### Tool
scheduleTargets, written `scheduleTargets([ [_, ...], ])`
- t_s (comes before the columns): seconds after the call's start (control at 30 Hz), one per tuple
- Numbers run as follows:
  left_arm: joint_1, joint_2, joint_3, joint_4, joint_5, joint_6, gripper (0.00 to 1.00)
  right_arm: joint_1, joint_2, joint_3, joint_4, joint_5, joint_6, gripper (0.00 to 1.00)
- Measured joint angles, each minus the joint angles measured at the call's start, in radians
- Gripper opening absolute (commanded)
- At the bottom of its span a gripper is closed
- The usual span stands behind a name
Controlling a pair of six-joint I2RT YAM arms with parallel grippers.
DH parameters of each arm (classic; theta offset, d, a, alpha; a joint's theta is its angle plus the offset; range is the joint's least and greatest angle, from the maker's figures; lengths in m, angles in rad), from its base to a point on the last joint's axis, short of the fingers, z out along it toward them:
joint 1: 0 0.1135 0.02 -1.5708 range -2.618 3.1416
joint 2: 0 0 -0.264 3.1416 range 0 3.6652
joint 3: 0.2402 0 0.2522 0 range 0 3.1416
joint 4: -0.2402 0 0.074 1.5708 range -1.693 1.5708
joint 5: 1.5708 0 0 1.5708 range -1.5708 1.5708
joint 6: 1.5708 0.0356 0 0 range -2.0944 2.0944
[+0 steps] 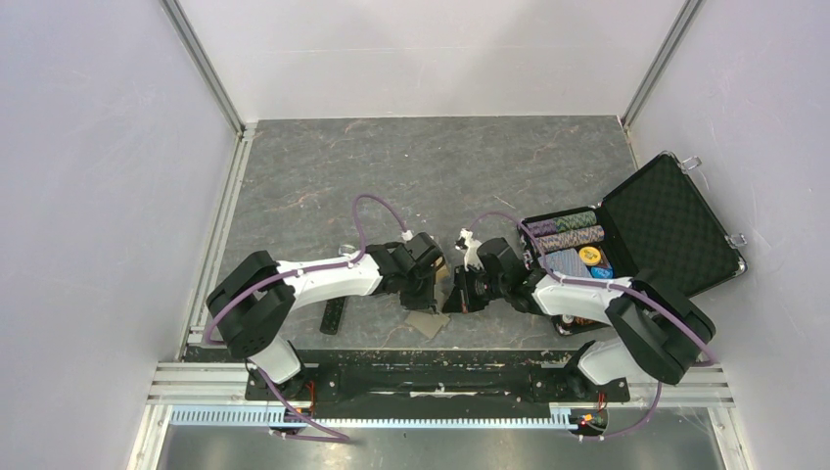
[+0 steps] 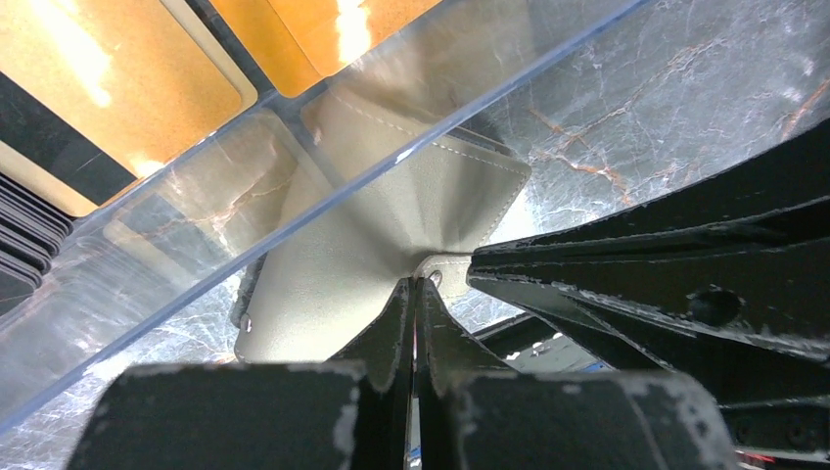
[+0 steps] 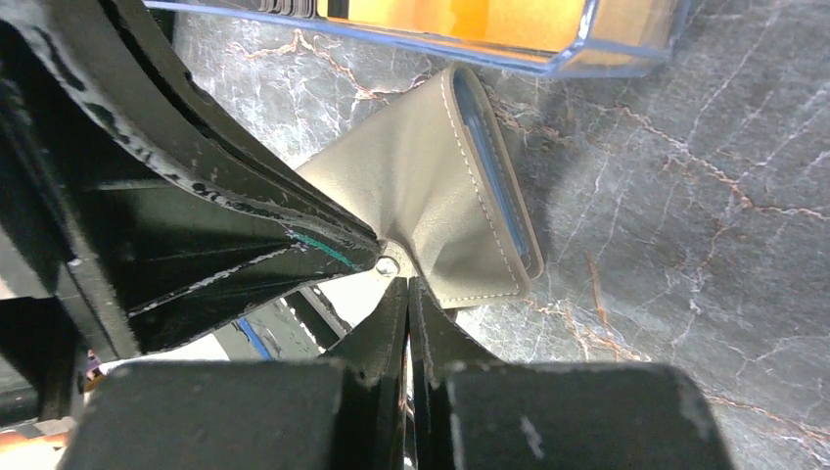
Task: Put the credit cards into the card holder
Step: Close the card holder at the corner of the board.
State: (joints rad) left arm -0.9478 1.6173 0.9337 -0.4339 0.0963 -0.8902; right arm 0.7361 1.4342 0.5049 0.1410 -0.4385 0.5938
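Note:
The grey-tan card holder (image 2: 382, 225) hangs creased between both grippers, and its pale blue inside shows along one edge (image 3: 489, 166). My left gripper (image 2: 415, 286) is shut on its edge, right beside the small snap tab (image 2: 442, 272). My right gripper (image 3: 407, 284) is shut on the same corner, just under the snap (image 3: 390, 264). Both meet at the table's near middle (image 1: 445, 289). Orange-gold credit cards (image 2: 117, 78) lie in a clear plastic box (image 2: 323, 186) just beyond the holder; they also show in the right wrist view (image 3: 470, 18). A black card cannot be made out for sure.
An open black chip case (image 1: 666, 225) holding striped chips (image 1: 568, 235) stands at the right, close behind the right arm. A long black bar (image 1: 334, 314) lies near the left arm's base. The grey marbled table (image 1: 421, 166) stretches away beyond the arms.

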Motion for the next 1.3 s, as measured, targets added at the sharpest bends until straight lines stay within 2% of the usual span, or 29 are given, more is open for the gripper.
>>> scheduleTargets([
  [0.53,-0.014,0.010,0.016,-0.037,-0.042,0.002,0.02,0.041,0.066,0.047,0.007,-0.004,0.000,0.00],
  [1.2,-0.007,0.042,0.040,-0.074,-0.043,0.002,0.02,0.075,0.127,0.180,-0.192,0.058,-0.010,0.00],
  [1.27,-0.007,0.041,0.040,-0.074,-0.043,0.003,0.09,0.079,0.124,0.182,-0.196,0.067,-0.011,0.00],
  [1.3,-0.007,0.040,0.040,-0.074,-0.043,0.003,0.15,0.082,0.121,0.184,-0.201,0.074,-0.012,0.00],
])
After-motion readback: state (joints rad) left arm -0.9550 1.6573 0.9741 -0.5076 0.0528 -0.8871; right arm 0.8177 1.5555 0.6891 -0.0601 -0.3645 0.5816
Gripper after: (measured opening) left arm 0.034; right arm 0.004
